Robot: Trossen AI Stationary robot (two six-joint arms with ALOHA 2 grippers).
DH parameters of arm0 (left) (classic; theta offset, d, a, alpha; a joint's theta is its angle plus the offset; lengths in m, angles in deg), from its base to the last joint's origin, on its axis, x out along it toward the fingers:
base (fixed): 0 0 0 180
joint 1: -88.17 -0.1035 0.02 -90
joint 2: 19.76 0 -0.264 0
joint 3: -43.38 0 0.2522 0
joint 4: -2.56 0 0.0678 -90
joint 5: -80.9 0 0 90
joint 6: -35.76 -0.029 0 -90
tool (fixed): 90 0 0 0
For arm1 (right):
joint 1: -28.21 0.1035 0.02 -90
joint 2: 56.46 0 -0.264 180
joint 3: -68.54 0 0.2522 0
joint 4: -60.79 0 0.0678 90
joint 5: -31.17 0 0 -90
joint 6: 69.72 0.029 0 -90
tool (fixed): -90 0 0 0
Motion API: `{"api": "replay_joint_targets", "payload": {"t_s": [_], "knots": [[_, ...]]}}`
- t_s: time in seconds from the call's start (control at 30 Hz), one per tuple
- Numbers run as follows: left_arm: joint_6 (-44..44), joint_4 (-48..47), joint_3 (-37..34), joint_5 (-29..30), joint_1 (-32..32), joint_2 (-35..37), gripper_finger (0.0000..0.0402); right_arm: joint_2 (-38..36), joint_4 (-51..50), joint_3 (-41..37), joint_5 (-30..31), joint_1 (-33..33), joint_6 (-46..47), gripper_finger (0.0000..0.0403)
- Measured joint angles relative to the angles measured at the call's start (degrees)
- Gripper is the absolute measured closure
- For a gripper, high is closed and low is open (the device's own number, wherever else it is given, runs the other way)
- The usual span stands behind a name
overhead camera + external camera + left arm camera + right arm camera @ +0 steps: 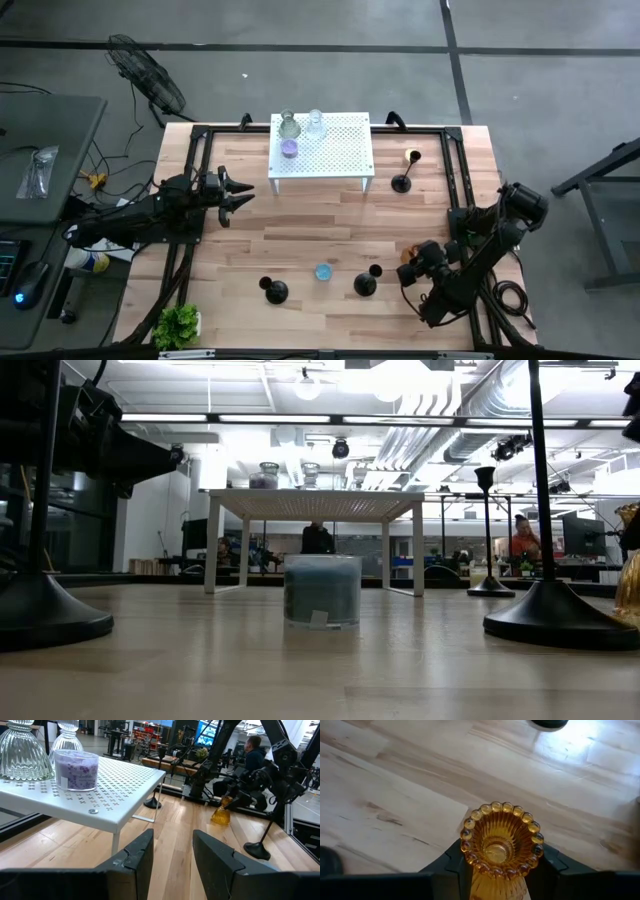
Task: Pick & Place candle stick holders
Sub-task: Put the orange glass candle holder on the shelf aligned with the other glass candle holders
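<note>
My right jaws point(497, 865) grip 1 amber cup point(500, 845) by its ribbed stem: glass, slippery, fragile. Left jaws point(172, 852) open, idle.

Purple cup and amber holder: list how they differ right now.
The purple cup stands on the white perforated stand; the amber holder sits between the right gripper fingers, over the wooden table. The purple cup is a plain straight-sided cylinder; the amber holder is ribbed with a beaded rim. No gripper touches the purple cup; the left gripper is open, away from it. Only the amber holder looks like tinted glass.
</note>
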Motion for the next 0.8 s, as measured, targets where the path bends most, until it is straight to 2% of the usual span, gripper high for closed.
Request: {"api": "replay_joint_targets", "payload": {"t_s": [0.23,0.37,0.63,0.8], "knots": [[0.0,0.0,0.0,0.0,0.0,0.0,0.0268,-6.0,-3.2,0.0,4.2,-0.3,-1.1,0.028],[0.0,0.0,0.0,0.0,0.0,0.0,0.0268,-11.1,-3.4,0.0,6.7,-2.7,-6.6,0.028],[0.0,0.0,0.0,0.0,0.0,0.0,0.0268,-23.1,-0.2,0.0,12.0,-10.4,-22.5,0.028],[0.0,0.0,0.0,0.0,0.0,0.0,0.0268,-29.8,7.8,0.1,14.7,-16.3,-41.1,0.028]]}}
